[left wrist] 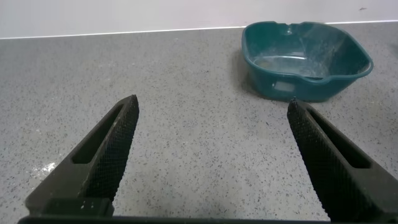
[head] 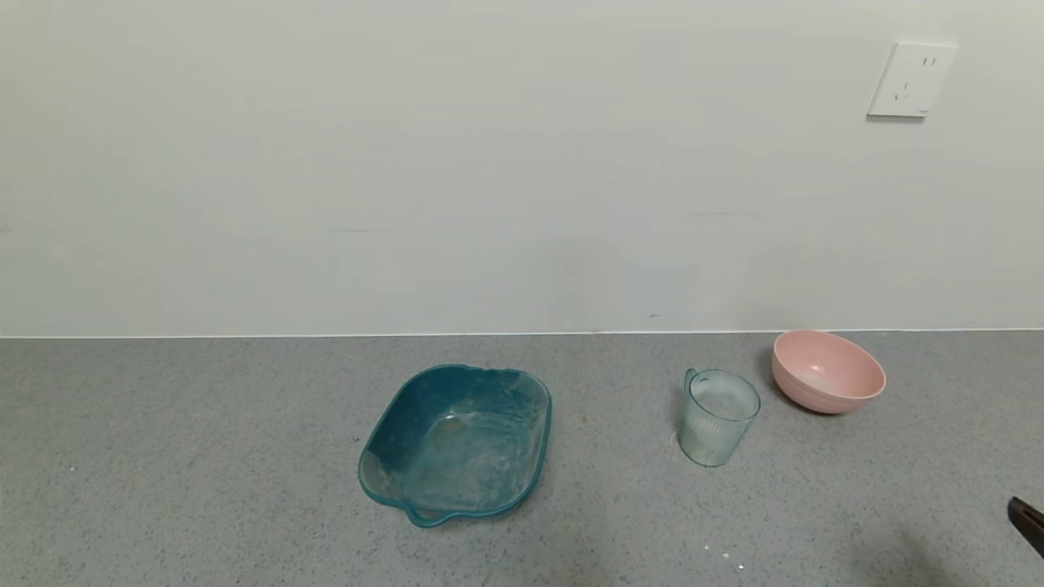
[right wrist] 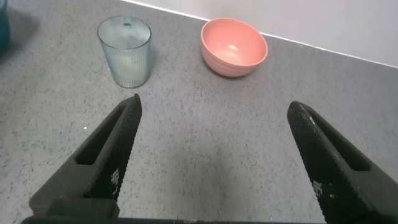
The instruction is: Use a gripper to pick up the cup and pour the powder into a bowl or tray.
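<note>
The pale blue-green ribbed cup (head: 718, 417) stands upright on the grey counter, its small handle at the rim on its left. Faint whitish powder (head: 722, 399) shows inside it. The pink bowl (head: 827, 371) sits just behind and to the right of the cup, apart from it. Both show in the right wrist view, the cup (right wrist: 125, 51) and the bowl (right wrist: 234, 46). My right gripper (right wrist: 213, 112) is open and empty, high over bare counter short of the cup; only a tip shows at the head view's right edge (head: 1028, 522). My left gripper (left wrist: 212, 112) is open and empty, parked off to the left.
A larger teal squarish tray (head: 457, 444) with handles and powder smears sits at the counter's middle, also in the left wrist view (left wrist: 305, 59). A white wall with a socket (head: 912, 80) backs the counter. A few white specks (head: 726, 558) lie in front of the cup.
</note>
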Controlling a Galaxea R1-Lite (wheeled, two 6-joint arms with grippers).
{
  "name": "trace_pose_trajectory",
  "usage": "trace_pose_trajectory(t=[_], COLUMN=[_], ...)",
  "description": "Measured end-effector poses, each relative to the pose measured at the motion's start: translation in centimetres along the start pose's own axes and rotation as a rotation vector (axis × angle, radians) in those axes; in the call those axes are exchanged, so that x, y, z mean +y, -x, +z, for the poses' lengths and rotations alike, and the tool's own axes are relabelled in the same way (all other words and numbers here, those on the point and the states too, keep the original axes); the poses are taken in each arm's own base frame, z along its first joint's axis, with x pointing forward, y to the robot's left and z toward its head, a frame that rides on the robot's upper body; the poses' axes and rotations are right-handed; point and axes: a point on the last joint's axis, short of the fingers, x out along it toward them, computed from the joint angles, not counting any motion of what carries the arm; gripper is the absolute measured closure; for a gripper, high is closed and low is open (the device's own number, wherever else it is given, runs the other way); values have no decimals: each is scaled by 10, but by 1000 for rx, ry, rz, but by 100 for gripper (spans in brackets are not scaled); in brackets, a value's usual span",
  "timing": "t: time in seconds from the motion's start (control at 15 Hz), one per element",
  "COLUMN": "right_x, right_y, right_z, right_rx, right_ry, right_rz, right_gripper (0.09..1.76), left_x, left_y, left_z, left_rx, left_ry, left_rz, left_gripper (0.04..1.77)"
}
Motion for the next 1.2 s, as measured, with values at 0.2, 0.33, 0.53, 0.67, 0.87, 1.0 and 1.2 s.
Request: trace_pose_trajectory(t=[0.2, 0.33, 0.53, 0.67, 0.87, 1.0, 1.2], right_x=[-3, -2, 3, 7, 11, 12, 15], right_y=[37, 58, 79, 90, 93, 87, 70], right_z=[-14, -25, -36, -49, -64, -71, -93], right_rx=[-62, -114, -224, -254, -287, -331, -320], right_ry=[-18, -47, -90, -86, -92, -86, -105], right_rz=[-26, -50, 3, 73, 103, 96, 75], right_gripper=[15, 15, 15, 15, 15, 15, 15], left_x=[0, 0, 0, 0, 0, 0, 0], left_y=[0, 0, 0, 0, 0, 0, 0], left_z=[0, 0, 0, 0, 0, 0, 0], left_rx=[0, 0, 0, 0, 0, 0, 0], left_ry=[0, 0, 0, 0, 0, 0, 0], left_rz=[0, 0, 0, 0, 0, 0, 0], left_gripper=[9, 9, 9, 9, 9, 9, 9])
